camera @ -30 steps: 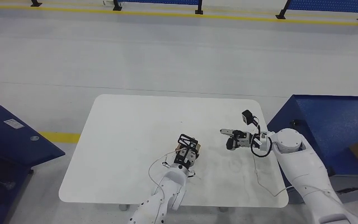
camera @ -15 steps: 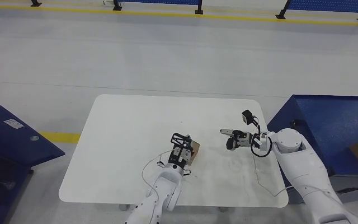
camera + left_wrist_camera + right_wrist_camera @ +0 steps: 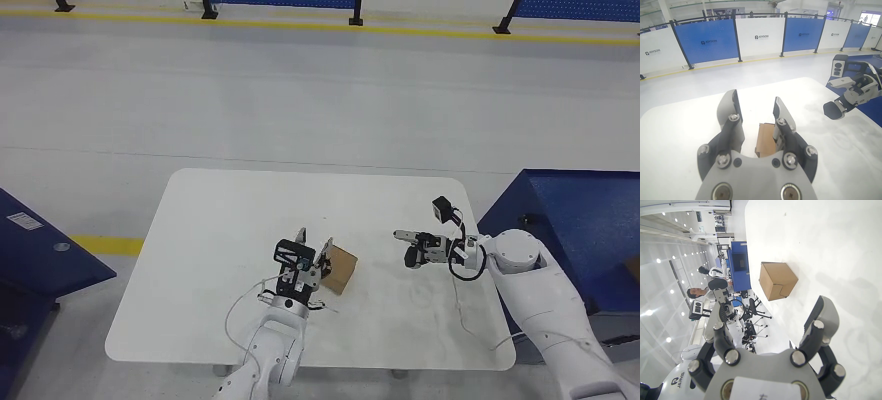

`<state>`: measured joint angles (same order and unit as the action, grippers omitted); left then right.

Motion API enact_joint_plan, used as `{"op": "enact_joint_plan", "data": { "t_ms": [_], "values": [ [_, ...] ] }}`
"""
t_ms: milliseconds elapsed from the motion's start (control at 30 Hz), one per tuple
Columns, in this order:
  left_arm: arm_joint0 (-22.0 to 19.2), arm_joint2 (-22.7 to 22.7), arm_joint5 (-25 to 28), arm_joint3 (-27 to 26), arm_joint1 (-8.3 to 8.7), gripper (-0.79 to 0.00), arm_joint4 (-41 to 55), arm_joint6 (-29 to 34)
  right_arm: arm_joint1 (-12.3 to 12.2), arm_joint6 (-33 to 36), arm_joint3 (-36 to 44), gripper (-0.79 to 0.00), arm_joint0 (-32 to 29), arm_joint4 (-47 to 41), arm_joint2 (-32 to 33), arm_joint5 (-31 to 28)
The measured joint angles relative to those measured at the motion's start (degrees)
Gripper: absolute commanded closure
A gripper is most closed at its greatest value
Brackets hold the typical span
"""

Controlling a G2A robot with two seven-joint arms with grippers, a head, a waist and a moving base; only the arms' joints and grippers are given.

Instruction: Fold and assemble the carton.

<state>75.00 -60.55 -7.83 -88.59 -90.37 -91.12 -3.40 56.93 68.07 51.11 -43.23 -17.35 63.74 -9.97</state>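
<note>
Since the carton (image 3: 339, 268) looks fully folded, standing shut near the middle of the surface (image 3: 200, 220), I'm gripping nothing: left claw (image 3: 312, 242) spread just beside it at nine o'clock, right claw (image 3: 403, 248) spread, apart at three o'clock.

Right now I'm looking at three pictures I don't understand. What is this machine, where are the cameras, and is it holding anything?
This is a robot with two arms, each ending in a two-fingered gripper. One picture looks down from a camera above the arms. The other two come from cameras on the wrists, so each shows its own gripper up close. On the white table stands one small brown carton, folded into a box shape. The left gripper is open right beside it; I cannot tell whether it touches the carton. The right gripper is open too, farther off over the table. Neither holds anything.
</note>
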Motion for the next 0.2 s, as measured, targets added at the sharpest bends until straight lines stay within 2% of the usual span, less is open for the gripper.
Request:
{"op": "enact_joint_plan", "data": {
  "t_ms": [200],
  "values": [
    [0.00,0.00,0.00,0.00,0.00,-0.721,0.00,0.00,0.00,0.00,0.00,-0.784,0.00,0.00,0.00,0.00]
  ]
}}
